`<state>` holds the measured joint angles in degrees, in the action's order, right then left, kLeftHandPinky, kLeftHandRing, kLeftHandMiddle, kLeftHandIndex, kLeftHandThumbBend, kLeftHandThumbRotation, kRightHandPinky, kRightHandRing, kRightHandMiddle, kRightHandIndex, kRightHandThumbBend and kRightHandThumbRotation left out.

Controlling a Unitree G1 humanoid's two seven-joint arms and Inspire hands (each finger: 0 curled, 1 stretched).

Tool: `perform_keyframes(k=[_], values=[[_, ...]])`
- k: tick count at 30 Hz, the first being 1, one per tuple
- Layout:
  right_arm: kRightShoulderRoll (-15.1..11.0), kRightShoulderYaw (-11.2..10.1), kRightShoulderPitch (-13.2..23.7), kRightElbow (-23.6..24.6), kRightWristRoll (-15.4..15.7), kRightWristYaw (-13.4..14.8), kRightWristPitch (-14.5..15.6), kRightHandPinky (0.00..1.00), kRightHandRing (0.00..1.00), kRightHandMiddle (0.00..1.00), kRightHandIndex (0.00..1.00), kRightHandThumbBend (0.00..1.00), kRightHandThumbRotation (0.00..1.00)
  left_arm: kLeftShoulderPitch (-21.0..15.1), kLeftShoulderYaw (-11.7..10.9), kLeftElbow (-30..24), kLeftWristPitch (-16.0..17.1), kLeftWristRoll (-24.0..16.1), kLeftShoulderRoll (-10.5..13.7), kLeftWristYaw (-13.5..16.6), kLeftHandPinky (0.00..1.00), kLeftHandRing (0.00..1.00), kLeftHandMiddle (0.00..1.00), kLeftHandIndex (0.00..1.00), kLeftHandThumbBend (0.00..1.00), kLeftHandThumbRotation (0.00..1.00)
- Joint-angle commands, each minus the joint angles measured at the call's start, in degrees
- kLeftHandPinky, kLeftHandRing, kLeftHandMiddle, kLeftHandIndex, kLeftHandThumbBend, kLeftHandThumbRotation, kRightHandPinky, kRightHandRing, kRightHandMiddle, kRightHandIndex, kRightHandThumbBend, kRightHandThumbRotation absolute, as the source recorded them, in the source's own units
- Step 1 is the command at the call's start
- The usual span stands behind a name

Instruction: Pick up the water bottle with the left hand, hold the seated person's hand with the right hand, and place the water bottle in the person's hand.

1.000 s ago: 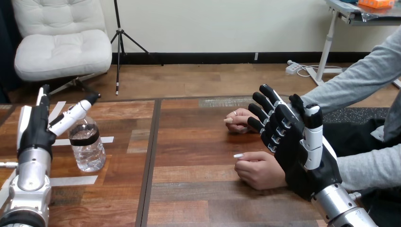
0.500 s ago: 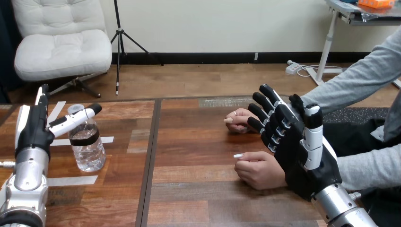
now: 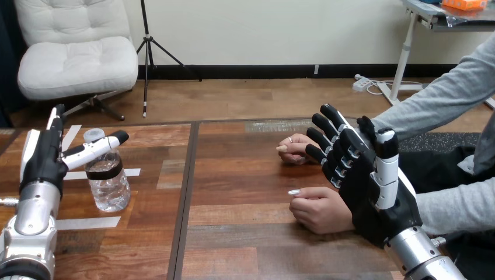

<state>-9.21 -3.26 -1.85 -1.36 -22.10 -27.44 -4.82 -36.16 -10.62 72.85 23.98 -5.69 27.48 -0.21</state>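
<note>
Water bottle [image 3: 107, 184]: clear, being kept upright on the wooden table [image 3: 245, 175], at its left part, among white tape strips [image 3: 87, 222].
Left hand [image 3: 42, 160]: being held just beside the bottle, fingers straight and pointing up, thumb being stretched across the bottle's neck; nothing is being gripped.
Right hand [image 3: 376, 198]: being held raised, fingers straight and slightly spread, beside the person's nearer hand [image 3: 318, 211]; contact cannot be told.
Person's farther hand [image 3: 296, 147]: being rested on the table.

Silver forearms [image 3: 35, 213], black white-shelled left hand [image 3: 41, 166] and right hand [image 3: 373, 204]
</note>
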Motion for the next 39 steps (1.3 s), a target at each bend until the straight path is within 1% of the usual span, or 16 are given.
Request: perform_keyframes(k=[1,4,10,13,15,21,24,28,33,39], values=[[-0.32,-0.95,1.61,3.15,-0.73,-0.27,-0.22,1.00,1.00,1.00,1.00,1.00,1.00,-1.92,-0.06,-0.32,1.61,0.51,1.87,-1.11,1.00,1.00,1.00,1.00,1.00,0.34],[-0.31,-0.93,1.53,3.29,-0.62,-0.11,-0.14,1.00,1.00,1.00,1.00,1.00,1.00,-1.77,-0.19,-0.34,1.79,0.74,1.81,-1.59,1.00,1.00,1.00,1.00,1.00,0.34],[-0.22,-0.95,1.45,3.28,-0.71,-0.17,-0.28,1.00,1.00,1.00,1.00,1.00,1.00,-1.51,0.47,-0.57,2.01,0.19,1.85,-1.50,1.00,1.00,1.00,1.00,1.00,0.32],[-0.23,-0.85,1.37,3.50,-0.61,-0.09,-0.22,1.00,1.00,1.00,1.00,1.00,1.00,-1.23,1.44,-0.82,2.14,-0.55,1.70,-1.61,1.00,1.00,1.00,1.00,1.00,0.32],[-0.22,-0.80,1.34,3.60,-0.54,-0.03,-0.20,1.00,1.00,1.00,1.00,1.00,1.00,-1.14,1.77,-0.89,2.15,-0.81,1.64,-1.56,1.00,1.00,1.00,1.00,1.00,0.30],[-0.12,-0.85,1.40,3.35,-0.72,-0.20,-0.34,1.00,1.00,1.00,1.00,1.00,1.00,-0.79,1.86,-1.07,1.78,-0.72,1.10,-2.85,1.00,1.00,1.00,1.00,1.00,0.26],[-0.04,-0.83,1.37,3.42,-0.72,-0.12,-0.33,1.00,1.00,1.00,1.00,1.00,1.00,-0.54,2.47,-1.14,1.63,-1.39,0.96,-2.99,1.00,1.00,1.00,1.00,1.00,0.24],[-0.20,-0.73,1.28,3.65,-0.45,-0.04,-0.28,1.00,1.00,1.00,1.00,1.00,1.00,-0.18,3.41,-0.92,0.92,-2.39,0.75,-2.55,1.00,1.00,1.00,1.00,1.00,0.26],[-0.24,-0.76,1.22,3.76,-0.70,-0.18,-0.05,1.00,1.00,1.00,1.00,1.00,1.00,0.12,3.79,-1.20,0.37,-2.52,0.26,-2.18,1.00,1.00,1.00,1.00,1.00,0.27],[-0.30,-0.91,1.32,3.12,-0.78,-0.63,-0.63,1.00,1.00,1.00,1.00,1.00,1.00,0.38,4.48,-0.95,-0.25,-2.95,-0.21,-1.07,1.00,1.00,1.00,1.00,1.00,0.28]])
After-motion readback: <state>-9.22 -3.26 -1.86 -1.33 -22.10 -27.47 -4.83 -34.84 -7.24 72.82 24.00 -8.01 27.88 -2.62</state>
